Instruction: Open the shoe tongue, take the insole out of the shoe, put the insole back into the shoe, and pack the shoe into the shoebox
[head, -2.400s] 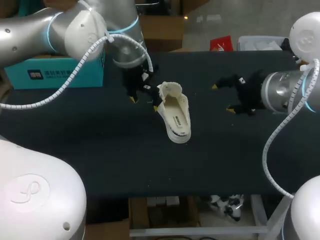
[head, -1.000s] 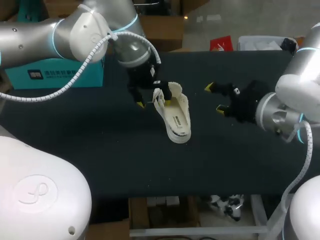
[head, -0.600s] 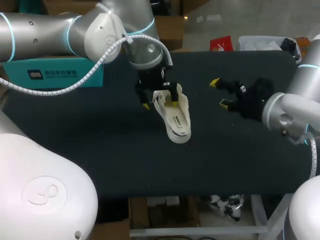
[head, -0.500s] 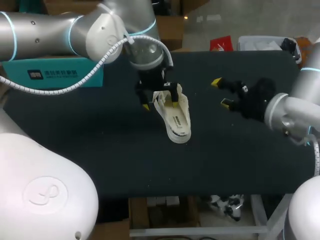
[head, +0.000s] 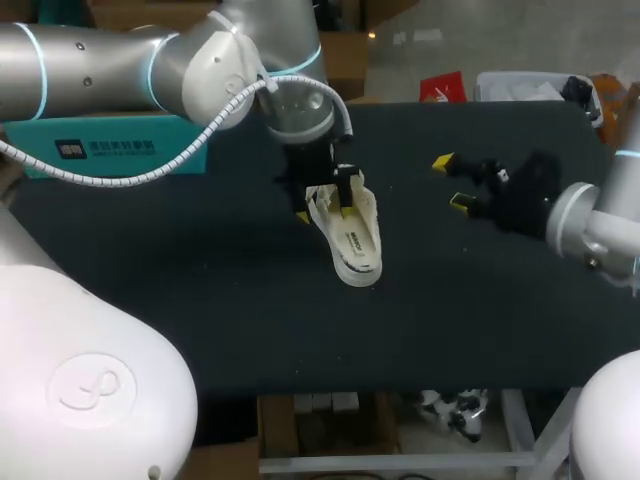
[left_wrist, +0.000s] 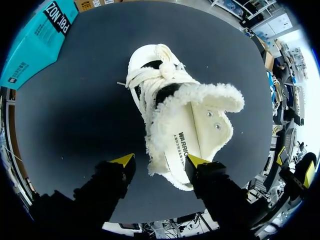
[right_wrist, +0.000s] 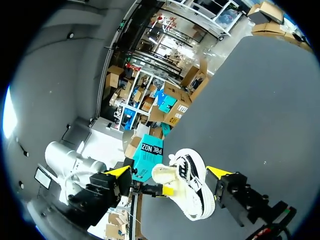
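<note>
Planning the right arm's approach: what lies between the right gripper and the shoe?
Only bare table separates right gripper from shoe, clearest in the head view.

The shoe (head: 352, 235) looks like off-white cloth with a fluffy, fleecy lining (roughest around the collar). The table (head: 180, 290) is matt; the shoebox (head: 150, 148) is smooth teal cardboard; the left arm (head: 90, 60) is glossy silver.

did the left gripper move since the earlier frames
Yes. The left gripper shifted right, away from the teal shoebox, and now straddles the shoe edge.
</note>
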